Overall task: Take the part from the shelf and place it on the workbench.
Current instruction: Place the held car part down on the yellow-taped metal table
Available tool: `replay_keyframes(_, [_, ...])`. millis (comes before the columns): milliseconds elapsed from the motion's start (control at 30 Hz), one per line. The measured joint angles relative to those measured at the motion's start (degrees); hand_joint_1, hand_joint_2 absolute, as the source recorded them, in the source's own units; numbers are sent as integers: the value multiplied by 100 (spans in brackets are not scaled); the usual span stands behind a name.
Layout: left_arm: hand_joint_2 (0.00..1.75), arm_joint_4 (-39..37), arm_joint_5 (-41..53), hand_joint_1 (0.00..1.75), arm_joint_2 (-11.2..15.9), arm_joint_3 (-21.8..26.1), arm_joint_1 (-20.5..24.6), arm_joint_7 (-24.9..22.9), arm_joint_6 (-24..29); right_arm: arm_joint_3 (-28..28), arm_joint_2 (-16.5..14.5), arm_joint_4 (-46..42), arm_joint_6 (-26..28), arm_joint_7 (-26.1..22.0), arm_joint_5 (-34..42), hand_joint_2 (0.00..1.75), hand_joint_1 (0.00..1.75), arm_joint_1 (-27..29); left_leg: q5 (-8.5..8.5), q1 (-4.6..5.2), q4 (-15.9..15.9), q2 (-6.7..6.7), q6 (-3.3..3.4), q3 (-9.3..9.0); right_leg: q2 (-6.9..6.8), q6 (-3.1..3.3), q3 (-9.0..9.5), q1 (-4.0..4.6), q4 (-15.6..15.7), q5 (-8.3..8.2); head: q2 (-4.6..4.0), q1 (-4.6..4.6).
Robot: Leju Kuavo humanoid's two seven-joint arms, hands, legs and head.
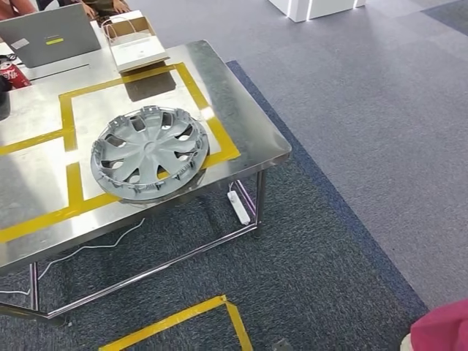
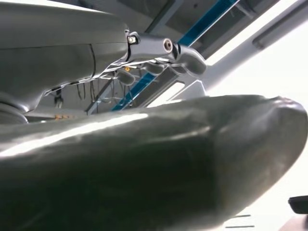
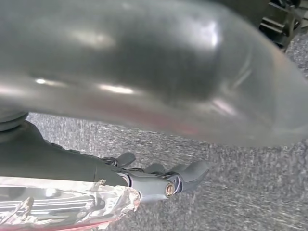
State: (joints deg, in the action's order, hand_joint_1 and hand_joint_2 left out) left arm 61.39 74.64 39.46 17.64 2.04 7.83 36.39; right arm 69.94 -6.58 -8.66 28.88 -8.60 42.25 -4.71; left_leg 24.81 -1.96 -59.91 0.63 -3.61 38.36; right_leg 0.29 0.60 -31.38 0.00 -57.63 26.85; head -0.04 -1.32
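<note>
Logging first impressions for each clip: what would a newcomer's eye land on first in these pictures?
First the grey hubcap, lying flat on the steel workbench inside a square of yellow tape, near the bench's right end. Behind it, at the far edge, sit a laptop and a flat white box. In the wrist views the left hand and right hand hold nothing, fingers loosely extended.

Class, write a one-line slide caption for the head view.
Grey wheel cover lies flat inside the yellow tape outline on the steel workbench.
</note>
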Motion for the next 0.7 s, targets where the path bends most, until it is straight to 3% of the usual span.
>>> replay_keyframes(67, [0,2,0,0,-14,-2,-1,-3,-10,0,0,0,2,-1,0,0,0,3,541,5,-753,-4,-23,221,-18,32,-129,12,-4,-113,0,3])
replay_keyframes(100, [0,3,0,0,-29,-5,-2,-3,-15,0,0,0,2,-1,1,0,0,6,679,6,-1058,-4,-30,270,-27,33,-202,19,-7,-165,0,3])
replay_keyframes(133, [0,3,0,0,-43,-10,-3,-4,-20,0,0,0,2,-1,1,0,0,8,708,6,-1208,-5,-32,240,-35,29,-271,24,-12,-212,0,3])
replay_keyframes(167, [0,3,0,0,-55,-17,-3,-6,-25,0,0,0,1,-1,2,0,0,10,630,6,-1134,-6,-29,96,-42,21,-337,27,-18,-259,0,2])
replay_keyframes(200, [0,5,0,0,-60,-21,-2,-11,-29,0,0,0,1,-2,3,0,0,9,494,6,-852,-11,-23,-151,-46,8,-395,28,-27,-302,0,3])
replay_keyframes(267, [0,22,1,0,-57,-26,5,-24,-37,0,-1,0,0,-5,5,0,0,4,330,17,-44,-32,2,-750,-50,-36,-485,38,-58,-377,0,2])
replay_keyframes(300, [0,34,1,0,-58,-26,3,-30,-39,0,-1,0,1,-9,7,0,0,2,318,28,244,-39,28,-942,-50,-67,-510,47,-68,-415,0,-2])
replay_keyframes(333, [0,44,2,0,-58,-27,2,-33,-42,0,-2,0,2,-11,8,0,0,1,334,43,403,-43,59,-1036,-50,-101,-525,52,-72,-454,0,1])
replay_keyframes(400, [0,55,3,0,-62,-33,-9,-41,-49,0,-2,0,2,-14,10,0,0,8,297,62,441,-40,144,-993,-47,-174,-538,52,-45,-539,0,7])
replay_keyframes(433, [0,59,3,0,-62,-37,-5,-45,-54,0,-1,0,2,-14,13,0,0,11,253,59,444,-42,190,-950,-44,-211,-571,46,-58,-514,0,12])
replay_keyframes(467, [0,66,4,0,-62,-42,-6,-49,-58,0,-1,0,2,-15,16,0,0,16,196,53,451,-46,239,-895,-40,-246,-630,42,-148,-388,0,6])
replay_keyframes(500, [0,72,5,0,-62,-46,-7,-52,-62,0,-1,0,1,-15,18,0,0,19,131,43,459,-49,277,-830,-36,-275,-718,40,-354,-167,0,3])
replay_keyframes(567, [0,81,7,0,-60,-48,-13,-67,-69,0,-1,0,0,-16,17,0,0,18,8,46,454,-51,313,-678,-34,-314,-937,37,-1095,400,0,-9])
replay_keyframes(600, [0,81,7,0,-61,-48,-17,-73,-72,0,-1,0,-1,-16,15,0,0,18,-53,51,451,-49,316,-602,-34,-324,-1000,38,-1451,565,0,-10])
replay_keyframes(633, [0,81,7,0,-62,-48,-21,-78,-75,0,-1,0,-1,-16,11,0,0,17,-112,58,448,-47,315,-528,-34,-323,-992,39,-1663,605,0,-11])
replay_keyframes(667, [0,81,7,0,-63,-49,-25,-80,-77,0,-1,0,-1,-16,9,0,0,16,-167,66,446,-44,311,-459,-33,-311,-881,41,-1657,530,0,-14])
replay_keyframes(700, [0,81,8,0,-63,-48,-27,-81,-79,0,-1,0,-1,-16,6,0,0,14,-220,74,445,-40,303,-395,-31,-287,-658,44,-1423,391,0,-15])
